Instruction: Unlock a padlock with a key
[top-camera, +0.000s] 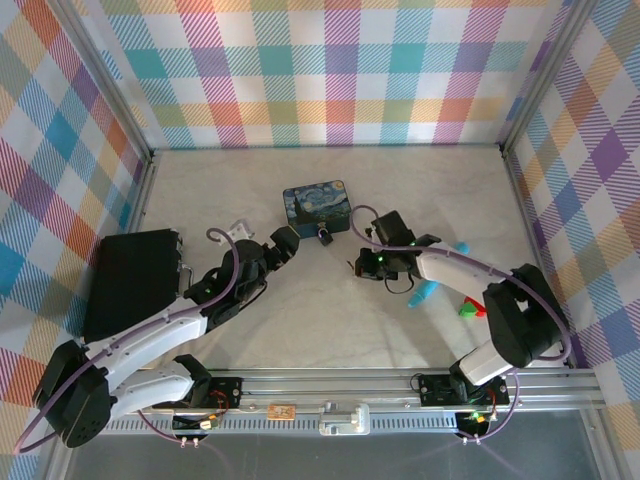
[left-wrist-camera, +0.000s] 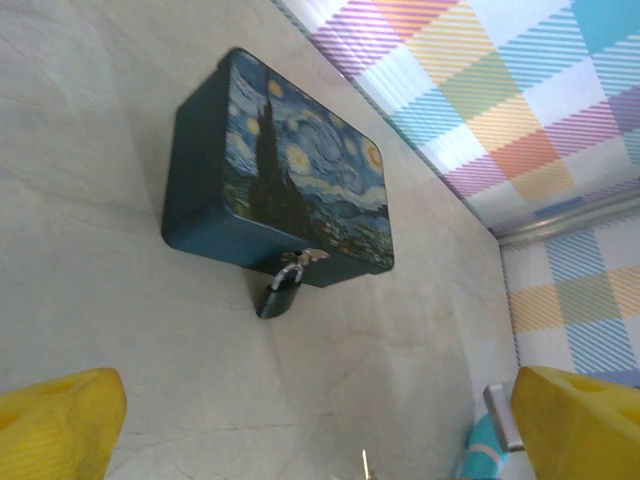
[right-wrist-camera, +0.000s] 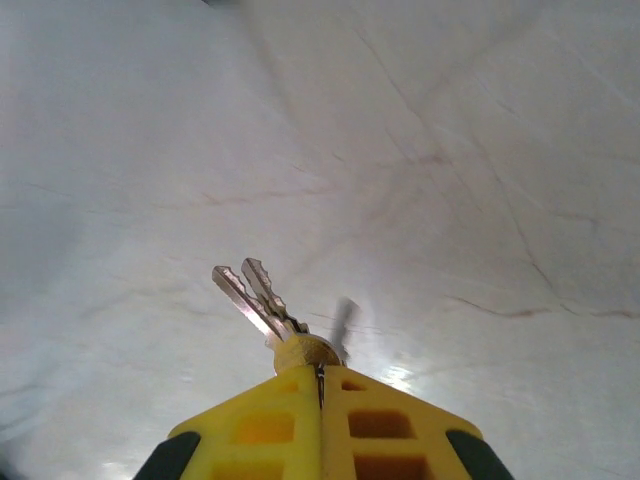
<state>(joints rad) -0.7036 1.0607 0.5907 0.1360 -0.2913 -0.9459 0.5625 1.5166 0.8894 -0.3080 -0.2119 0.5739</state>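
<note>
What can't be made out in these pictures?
Keyhole of the padlock: left wrist view, too small and dark.
Heads of the key: right wrist view, hidden between the fingers of the shut right hand.
Most of the turquoise stick: left wrist view, cut off by the bottom edge.

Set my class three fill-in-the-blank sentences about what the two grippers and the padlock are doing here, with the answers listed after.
1. The right gripper is shut on the ____.
2. The padlock hangs at the front of the blue painted ____.
3. The jaws of the left gripper stand ____.
Missing words: key; tin; open.
</note>
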